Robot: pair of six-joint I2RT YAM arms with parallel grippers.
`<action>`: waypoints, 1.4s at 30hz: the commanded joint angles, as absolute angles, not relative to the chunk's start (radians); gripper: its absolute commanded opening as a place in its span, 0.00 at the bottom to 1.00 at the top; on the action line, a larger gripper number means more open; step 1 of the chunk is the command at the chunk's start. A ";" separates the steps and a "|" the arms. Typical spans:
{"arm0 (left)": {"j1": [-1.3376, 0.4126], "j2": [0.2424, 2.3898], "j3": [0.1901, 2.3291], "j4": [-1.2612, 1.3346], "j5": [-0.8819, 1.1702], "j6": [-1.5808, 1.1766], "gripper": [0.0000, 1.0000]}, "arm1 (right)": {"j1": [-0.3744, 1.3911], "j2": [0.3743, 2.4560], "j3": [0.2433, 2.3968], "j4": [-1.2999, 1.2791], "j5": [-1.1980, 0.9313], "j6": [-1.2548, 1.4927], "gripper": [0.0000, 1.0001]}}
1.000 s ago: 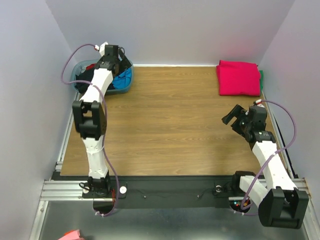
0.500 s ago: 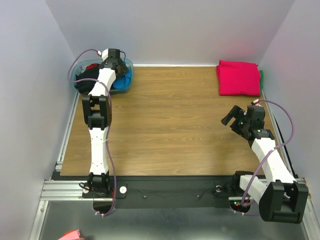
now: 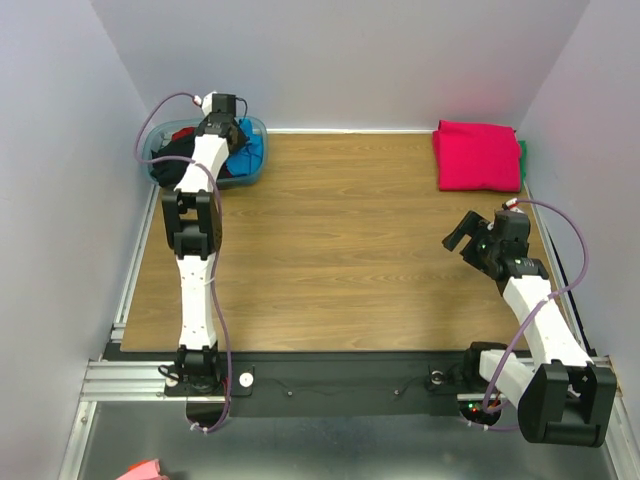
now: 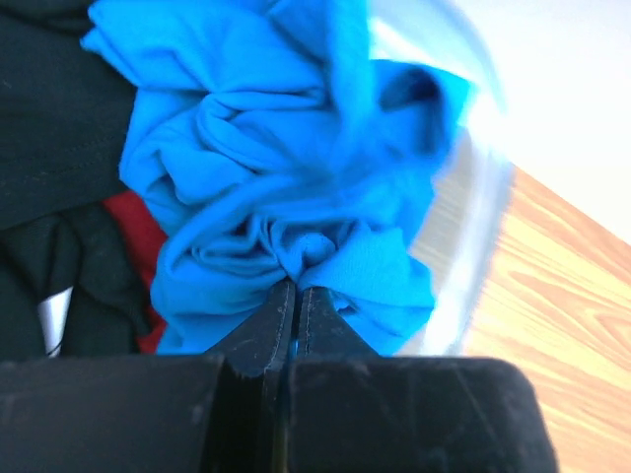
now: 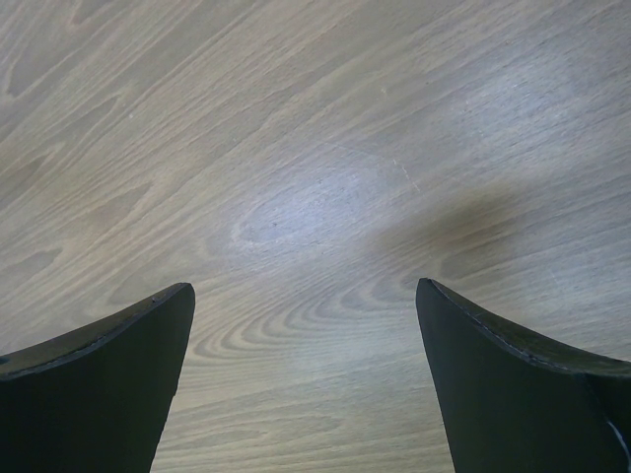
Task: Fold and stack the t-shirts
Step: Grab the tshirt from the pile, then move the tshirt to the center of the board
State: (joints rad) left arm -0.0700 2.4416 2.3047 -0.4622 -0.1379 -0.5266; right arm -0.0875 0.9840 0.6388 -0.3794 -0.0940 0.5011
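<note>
A crumpled turquoise-blue t-shirt [image 4: 286, 177] lies in the plastic tub [image 4: 483, 197] at the table's far left corner. My left gripper [image 4: 296, 289] is shut on a fold of it, with cloth bunched at the fingertips. Black t-shirts [image 4: 49, 128] and a red one [image 4: 143, 232] lie beside it in the tub. In the top view the left gripper [image 3: 222, 128] reaches down into the tub [image 3: 262, 150]. A folded magenta-pink t-shirt [image 3: 477, 155] sits at the far right. My right gripper [image 3: 462, 238] hangs open over bare wood [image 5: 315, 148], holding nothing.
A green edge [image 3: 522, 150] shows beside the folded magenta shirt, against the right wall. Walls close in the table on the left, back and right. The arm bases stand on the black rail [image 3: 340, 385] at the near edge.
The left arm reached further down into the tub and its gripper went from open to shut on the turquoise-blue shirt. The right arm shifted only slightly.
</note>
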 commanded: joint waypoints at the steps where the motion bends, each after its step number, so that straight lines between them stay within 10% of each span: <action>1: -0.071 2.168 2.294 -0.414 -0.103 -0.479 0.00 | -0.086 0.966 0.664 -0.328 -0.090 0.488 1.00; 32: -0.692 1.632 2.327 -0.152 0.506 -0.327 0.00 | -0.086 0.712 0.607 -0.334 -0.042 0.517 1.00; 42: -0.582 1.464 1.797 -0.131 0.073 -0.397 0.00 | -0.086 0.667 0.603 -0.353 0.034 0.525 1.00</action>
State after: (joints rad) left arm -0.6674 1.5509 1.9961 -0.2115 0.2852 -0.3347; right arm -0.0875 0.6674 0.6048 -0.3740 -0.0116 0.5179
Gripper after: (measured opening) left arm 0.045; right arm 0.998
